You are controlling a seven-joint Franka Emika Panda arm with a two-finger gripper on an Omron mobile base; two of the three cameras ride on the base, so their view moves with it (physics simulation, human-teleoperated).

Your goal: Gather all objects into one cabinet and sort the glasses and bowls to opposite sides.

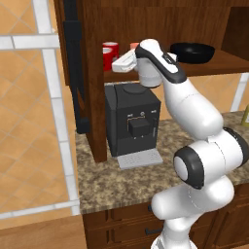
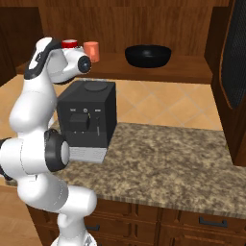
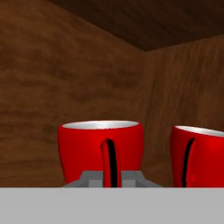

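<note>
Two red cups are seen side by side at the left end of the cabinet shelf, with one salmon-pink mug beside them. One black bowl is set well apart to the right. The gripper is clamped narrowly on the nearer cup's handle.

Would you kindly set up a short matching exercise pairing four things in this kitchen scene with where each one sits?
Things:
1. black bowl
2. red cups
3. coffee machine
4. gripper

Places:
A. on the stone counter
B. left end of the cabinet shelf
C. shut on the handle of a red cup
D. right part of the cabinet shelf

Pairs: 1-D, 2-B, 3-A, 4-C
</note>
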